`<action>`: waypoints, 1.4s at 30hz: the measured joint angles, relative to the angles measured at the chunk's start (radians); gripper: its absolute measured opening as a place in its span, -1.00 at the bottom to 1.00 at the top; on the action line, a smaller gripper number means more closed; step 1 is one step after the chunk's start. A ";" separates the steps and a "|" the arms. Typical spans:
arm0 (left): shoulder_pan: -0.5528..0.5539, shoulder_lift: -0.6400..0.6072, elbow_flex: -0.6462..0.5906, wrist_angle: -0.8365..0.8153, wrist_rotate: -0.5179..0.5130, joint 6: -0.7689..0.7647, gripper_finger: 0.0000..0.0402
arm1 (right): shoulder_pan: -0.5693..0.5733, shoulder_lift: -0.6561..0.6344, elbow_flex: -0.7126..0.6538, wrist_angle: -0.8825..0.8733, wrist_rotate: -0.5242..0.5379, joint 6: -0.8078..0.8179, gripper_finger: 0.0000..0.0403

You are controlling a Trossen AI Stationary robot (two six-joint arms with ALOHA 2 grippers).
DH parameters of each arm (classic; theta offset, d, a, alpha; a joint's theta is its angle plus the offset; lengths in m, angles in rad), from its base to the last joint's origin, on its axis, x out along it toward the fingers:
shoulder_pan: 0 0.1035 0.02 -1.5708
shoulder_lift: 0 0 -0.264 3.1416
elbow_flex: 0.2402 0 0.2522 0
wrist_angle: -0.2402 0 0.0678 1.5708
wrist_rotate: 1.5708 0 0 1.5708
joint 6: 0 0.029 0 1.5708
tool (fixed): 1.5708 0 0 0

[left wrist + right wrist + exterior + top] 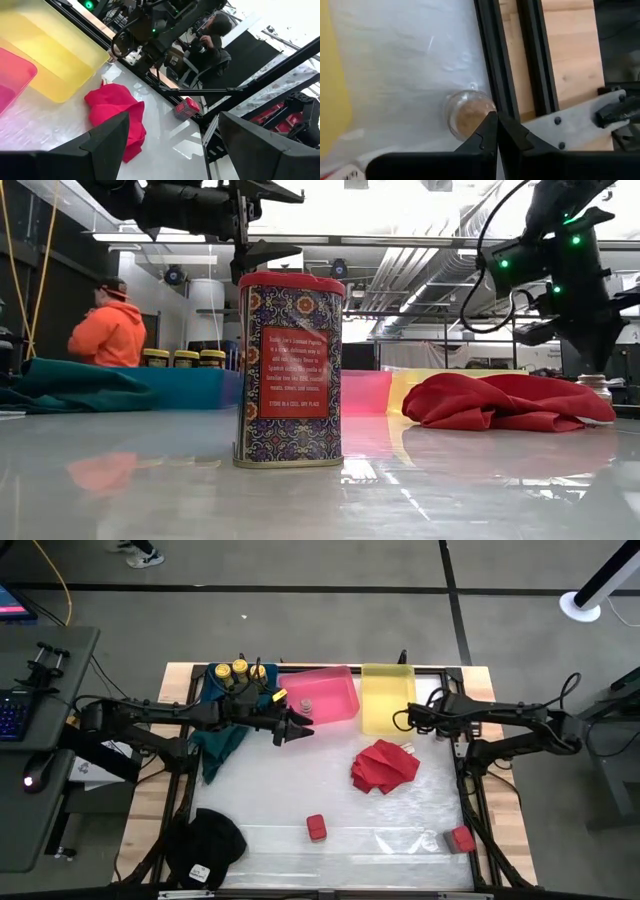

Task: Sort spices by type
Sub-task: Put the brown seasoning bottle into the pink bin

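Observation:
My left gripper [300, 728] is open and empty, in the air just in front of the pink bin [325, 695]; its wrist view [175, 120] looks toward the red cloth. My right gripper [496, 122] is shut and empty, by the yellow bin's right side [388, 700], above a small pale jar [465, 112] that stands on the table beside the right rail. One red tin [316, 828] stands upright mid-front, and it also shows in the low view [290, 370]. Another red tin [461, 838] is at the front right. Three yellow-lidded jars [240, 670] stand in the blue bin. A small jar [307, 703] sits in the pink bin.
A crumpled red cloth [385, 765] lies right of the table's middle. A teal cloth [222, 735] hangs from the blue bin. A black cap [208, 845] lies at the front left. A person in orange [110, 332] is in the room behind.

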 joint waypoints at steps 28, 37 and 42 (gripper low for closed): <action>0.000 0.000 0.000 -0.001 -0.002 -0.026 0.46 | -0.044 0.000 -0.007 0.068 -0.056 -0.116 -1.00; 0.000 0.000 0.000 -0.005 0.023 -0.059 0.46 | -0.010 -0.001 -0.027 0.083 -0.105 -0.186 -1.00; 0.000 0.000 0.000 -0.008 0.012 -0.027 0.46 | 0.023 -0.003 -0.025 0.197 -0.156 -0.244 -1.00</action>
